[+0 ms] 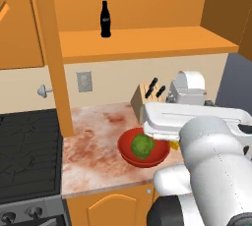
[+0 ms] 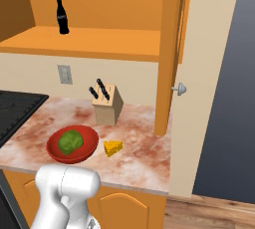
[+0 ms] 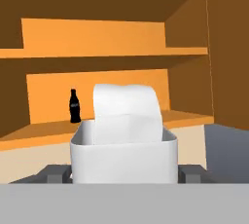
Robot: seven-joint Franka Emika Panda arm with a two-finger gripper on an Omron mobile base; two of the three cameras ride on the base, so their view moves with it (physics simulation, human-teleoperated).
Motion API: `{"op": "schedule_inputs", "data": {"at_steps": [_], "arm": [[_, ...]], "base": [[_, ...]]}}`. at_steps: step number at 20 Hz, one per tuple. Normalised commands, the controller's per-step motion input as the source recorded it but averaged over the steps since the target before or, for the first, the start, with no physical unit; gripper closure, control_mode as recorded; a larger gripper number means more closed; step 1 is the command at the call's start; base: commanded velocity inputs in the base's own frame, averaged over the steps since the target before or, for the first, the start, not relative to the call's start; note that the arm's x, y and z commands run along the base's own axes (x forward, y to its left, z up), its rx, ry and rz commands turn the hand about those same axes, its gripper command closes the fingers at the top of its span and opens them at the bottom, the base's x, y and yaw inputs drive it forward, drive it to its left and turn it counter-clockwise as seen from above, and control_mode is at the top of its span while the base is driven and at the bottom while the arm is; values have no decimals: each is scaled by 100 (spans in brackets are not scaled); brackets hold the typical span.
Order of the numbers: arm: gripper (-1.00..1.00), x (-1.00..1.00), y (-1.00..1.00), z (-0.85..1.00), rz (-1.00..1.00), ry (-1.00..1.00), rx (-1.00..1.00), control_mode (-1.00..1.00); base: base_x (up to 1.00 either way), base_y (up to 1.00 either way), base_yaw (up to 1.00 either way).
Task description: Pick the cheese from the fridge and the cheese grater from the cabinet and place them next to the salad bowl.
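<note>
Jaws: spread wide around the white cheese grater they hold; in the hand view the two dark finger tips (image 3: 54, 173) stand far apart at the bottom edge.
Cheese: a yellow wedge (image 2: 113, 148) lying on the tabletop (image 2: 142, 158), lower than the jaws, just beside the bowl and apart from its rim.
Bowl: red and shallow (image 2: 85, 141), with a green lettuce ball (image 2: 70, 141) inside, also below the jaws.
Cabinet: its orange shelves (image 3: 116, 52) face the jaws straight ahead, doors open.
Bottle: dark cola bottle (image 3: 74, 106), upright on the lower shelf, ahead of the jaws and off to their left.
Writing: the bottle carries a small pale label, too small to read; no other lettering can be made out.
Knife block: pale wood with black handles (image 2: 107, 104), standing behind the bowl, near the wall.
Left base view: shows the black stove (image 1: 27, 146) beside the tabletop; the arm covers most of the cheese, leaving a yellow sliver at the bowl's edge.
Right base view: shows the whole wedge and a dark grey panel at the far right edge.
Both base views: a wall outlet (image 1: 84, 81) and a round door knob (image 2: 180, 89).
Hand view: shows a second, higher shelf.
</note>
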Motion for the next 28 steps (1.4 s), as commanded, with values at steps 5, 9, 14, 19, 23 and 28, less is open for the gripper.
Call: {"op": "schedule_inputs", "data": {"at_steps": [5,9,14,19,23,28], "arm": [[100,-26,-28,-44,-12,3,7,-100],[100,-19,-17,-54,-4,5,6,-100],[100,-6,0,-61,-1,3,1,-100],[100,0,2,-60,0,0,0,-100],[100,0,0,-60,0,0,0,-100],[100,12,0,-55,0,0,0,-100]], "base": [[0,0,0],[0,0,0],[0,0,0],[0,0,0],[0,0,0],[0,0,0]]}}
